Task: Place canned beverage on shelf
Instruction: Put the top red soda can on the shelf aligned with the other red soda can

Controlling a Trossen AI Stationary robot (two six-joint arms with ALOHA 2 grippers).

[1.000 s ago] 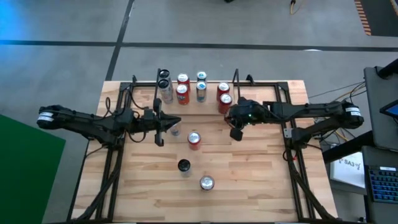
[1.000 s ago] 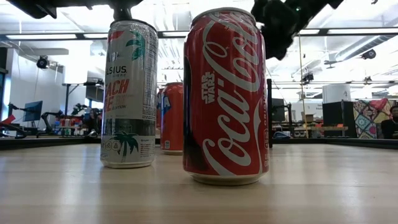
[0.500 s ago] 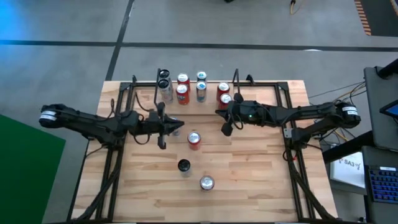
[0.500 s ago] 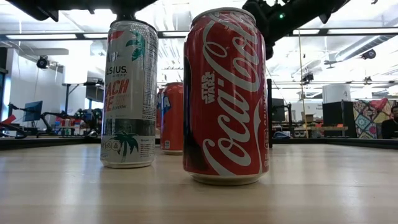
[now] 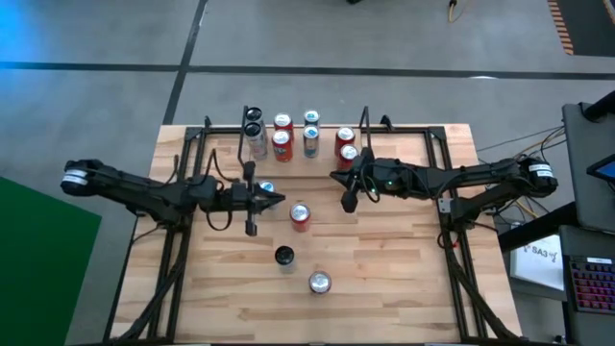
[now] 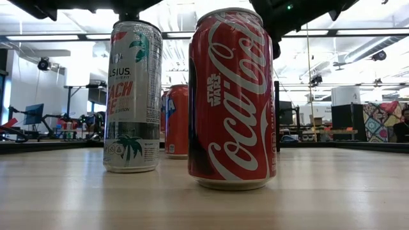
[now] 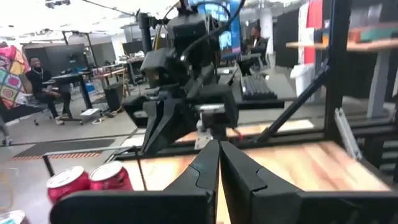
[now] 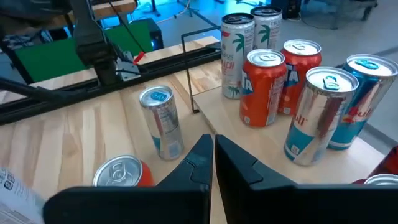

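Nearest to me, close to the near edge of the surface (image 5: 384, 259), stands a silver-topped can (image 5: 319, 282). A little farther in, slightly toward the left arm's side, is a black-topped can (image 5: 284, 256). Next comes a red can (image 5: 300, 214), about in the middle of the surface. A small blue can (image 5: 266, 189) stands just beside the left arm. That makes four loose cans, all upright, with the long axis vertical.

The two arms reach in from the side edges and almost meet over the middle. The left tool (image 5: 279, 199) is fully closed and carries nothing. Its tip is just beside the red can, which lies slightly toward the near edge from it. The right tool (image 5: 335, 176) is also closed and empty. It hovers farther from the red can, on the side of the far edge. I judge that the left arm is better placed for this can, and its tool must first open.

The shelf (image 5: 327, 149) stands along the far edge, beyond both tools. The cans on the shelf (image 5: 282, 141) number eight, standing in four pairs. So a loose can must travel from the middle toward the far edge.
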